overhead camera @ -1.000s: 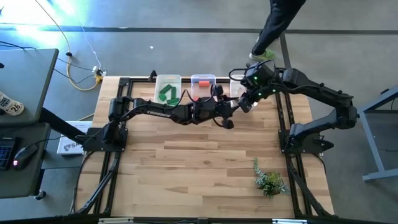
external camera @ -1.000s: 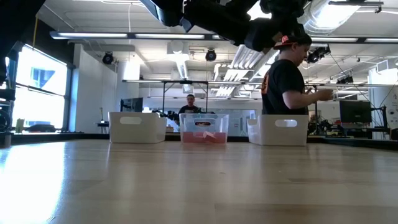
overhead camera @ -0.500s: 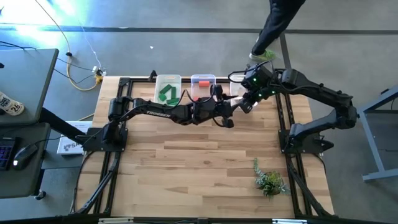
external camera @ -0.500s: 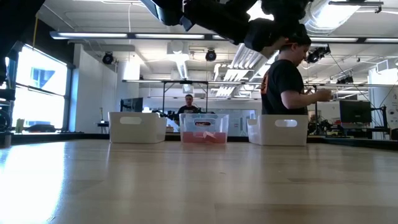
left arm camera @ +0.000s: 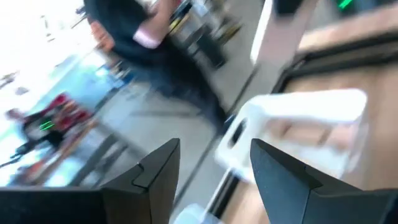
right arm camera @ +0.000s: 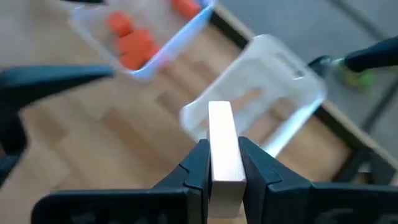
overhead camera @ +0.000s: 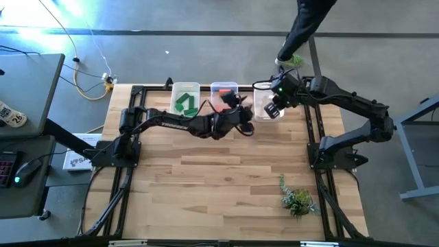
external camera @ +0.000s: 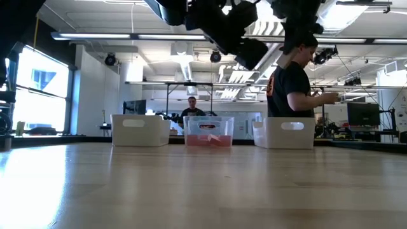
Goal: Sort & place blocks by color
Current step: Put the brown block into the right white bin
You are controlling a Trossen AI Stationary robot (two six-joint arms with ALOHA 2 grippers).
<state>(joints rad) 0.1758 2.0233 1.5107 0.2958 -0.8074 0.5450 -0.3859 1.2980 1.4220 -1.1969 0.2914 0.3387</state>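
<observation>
- Your right gripper [right arm camera: 225, 167] is clamped on a pale wooden bar [right arm camera: 224, 147], a smooth, square-edged stick that stands up out of the dark fingers.
- From above, that right gripper [overhead camera: 273, 110] hangs over the right-hand bin [overhead camera: 263, 103] at the far edge of the table [overhead camera: 226, 185], whose top is light wood planks.
- The right-hand bin [right arm camera: 267, 93] is white, translucent plastic with rounded corners; the table's wood planks show faintly through its floor.
- Your left gripper [left arm camera: 208, 180] has its two dark, wedge-shaped fingers spread apart with nothing between them.
- From above, the left gripper [overhead camera: 241, 118] sits raised just in front of the middle bin [overhead camera: 223, 90], close beside the right one.
- The middle bin [right arm camera: 146, 43] is clear plastic and holds red blocks [right arm camera: 134, 43], chunky and matte.
- The left-hand bin [overhead camera: 185, 99] holds green blocks [overhead camera: 182, 103], flat-sided bars lying crossed.
- From table height the three bins line up in a row; the middle one [external camera: 208, 131] shows red through its wall.
- A small green plant [overhead camera: 296, 199] sits near the table's right front corner, well apart from the bins.
- A person in a dark shirt [external camera: 294, 79] stands beyond the table.
</observation>
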